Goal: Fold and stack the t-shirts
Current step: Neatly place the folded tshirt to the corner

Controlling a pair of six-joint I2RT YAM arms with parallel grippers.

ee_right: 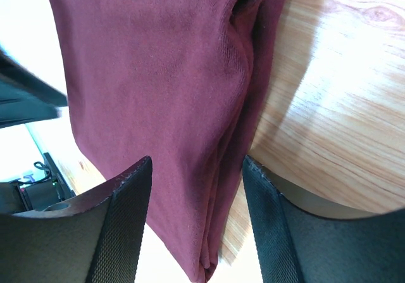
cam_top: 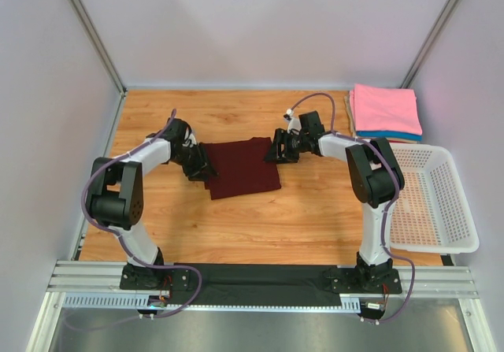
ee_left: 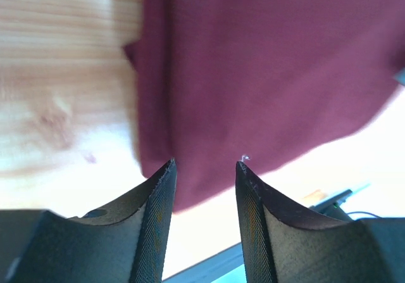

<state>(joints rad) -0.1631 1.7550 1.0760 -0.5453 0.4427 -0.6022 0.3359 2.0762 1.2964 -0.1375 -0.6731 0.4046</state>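
A dark maroon t-shirt (cam_top: 242, 167) lies folded into a rough rectangle in the middle of the wooden table. My left gripper (cam_top: 198, 167) is at its left edge. In the left wrist view the left gripper (ee_left: 205, 166) is open, and the shirt's corner (ee_left: 266, 74) lies just past the tips with nothing between them. My right gripper (cam_top: 277, 151) is at the shirt's right edge. Seen from the right wrist, that gripper (ee_right: 197, 163) is open and straddles the thick folded edge of the shirt (ee_right: 158, 74) without pinching it. A folded pink t-shirt (cam_top: 384, 108) tops a stack with a blue t-shirt (cam_top: 394, 135) under it at the back right.
A white perforated basket (cam_top: 461, 202) stands at the right edge of the table, just in front of the stack. Grey walls close in the table on the left, back and right. A black strip (cam_top: 260, 283) runs between the arm bases.
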